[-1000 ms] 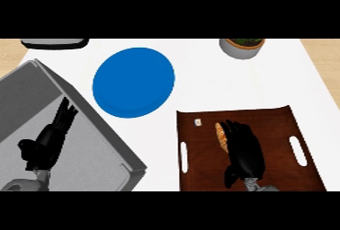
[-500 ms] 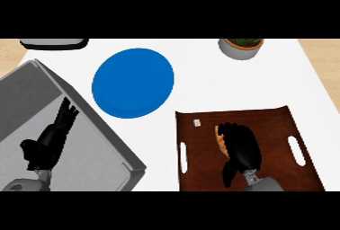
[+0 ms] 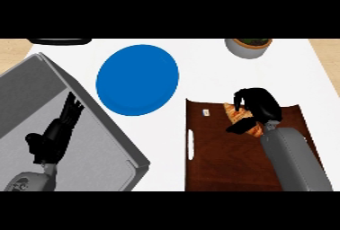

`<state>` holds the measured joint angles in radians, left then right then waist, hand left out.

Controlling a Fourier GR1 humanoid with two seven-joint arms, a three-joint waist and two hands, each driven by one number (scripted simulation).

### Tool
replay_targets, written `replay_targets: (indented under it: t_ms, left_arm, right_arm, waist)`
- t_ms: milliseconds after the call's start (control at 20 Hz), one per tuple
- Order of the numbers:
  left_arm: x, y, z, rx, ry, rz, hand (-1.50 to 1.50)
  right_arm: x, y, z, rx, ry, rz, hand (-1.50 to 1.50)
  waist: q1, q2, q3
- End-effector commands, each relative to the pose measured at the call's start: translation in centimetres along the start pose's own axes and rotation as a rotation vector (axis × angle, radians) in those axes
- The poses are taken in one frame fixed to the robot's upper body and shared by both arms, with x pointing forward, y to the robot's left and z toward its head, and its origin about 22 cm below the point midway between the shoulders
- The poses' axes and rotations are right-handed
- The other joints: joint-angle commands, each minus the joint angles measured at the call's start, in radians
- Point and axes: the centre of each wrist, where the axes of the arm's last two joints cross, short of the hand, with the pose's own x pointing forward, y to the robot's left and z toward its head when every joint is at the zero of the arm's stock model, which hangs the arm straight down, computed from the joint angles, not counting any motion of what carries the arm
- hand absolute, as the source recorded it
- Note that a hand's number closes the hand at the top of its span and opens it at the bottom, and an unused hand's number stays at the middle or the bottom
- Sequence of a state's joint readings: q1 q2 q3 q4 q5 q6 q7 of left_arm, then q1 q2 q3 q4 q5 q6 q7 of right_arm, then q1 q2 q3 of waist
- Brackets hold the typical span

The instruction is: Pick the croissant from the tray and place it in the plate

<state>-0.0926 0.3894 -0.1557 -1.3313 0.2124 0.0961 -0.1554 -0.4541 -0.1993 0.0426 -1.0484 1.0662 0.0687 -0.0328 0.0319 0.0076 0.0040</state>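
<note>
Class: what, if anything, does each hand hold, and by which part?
The right hand curls round the croissant, across its middle. The left hand holds nothing.

Right hand [image 3: 257, 104] curled in a grasp, left hand [image 3: 56, 134] open, fingers straight

Two smooth grey rounded forearms are seen, each ending in a black multi-fingered hand: left hand [image 3: 51, 140] at lower left of frame, right hand [image 3: 260, 107] right of centre. A dark marking is discernible on the left forearm.
</note>
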Motion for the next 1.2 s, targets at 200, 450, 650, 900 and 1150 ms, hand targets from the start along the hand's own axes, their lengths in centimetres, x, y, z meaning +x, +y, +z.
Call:
replay_targets:
  t_ms: [200, 450, 650, 900, 1150]
  left_arm:
    - [0.1, 0.4, 0.3, 0.030, 0.020, 0.027, 0.00]
    - [-1.9, -0.2, 1.1, 0.023, 0.031, 0.014, 0.00]
    - [-0.9, 0.7, 2.0, 0.039, 0.030, 0.013, 0.00]
    - [-1.1, 0.2, 0.0, 0.038, 0.024, 0.026, 0.00]
    - [-1.4, -0.6, 0.7, 0.042, 0.028, 0.028, 0.00]
  right_arm:
    - [-1.4, -6.9, -3.9, -0.143, -0.157, -0.089, 1.50]
    - [1.9, -9.0, -3.2, -0.228, -0.232, -0.124, 1.50]
    - [2.5, -11.2, -2.3, -0.381, -0.297, -0.158, 1.50]
    - [6.2, -11.7, -2.6, -0.421, -0.340, -0.188, 1.50]
    - [12.4, -11.7, -2.9, -0.398, -0.387, -0.224, 1.50]
  waist:
    - [-0.016, -0.005, -0.003]
    - [-0.032, -0.010, -0.004]
    - [-0.032, -0.013, -0.004]
    - [-0.030, -0.008, -0.004]
    - [-0.029, -0.009, -0.004]
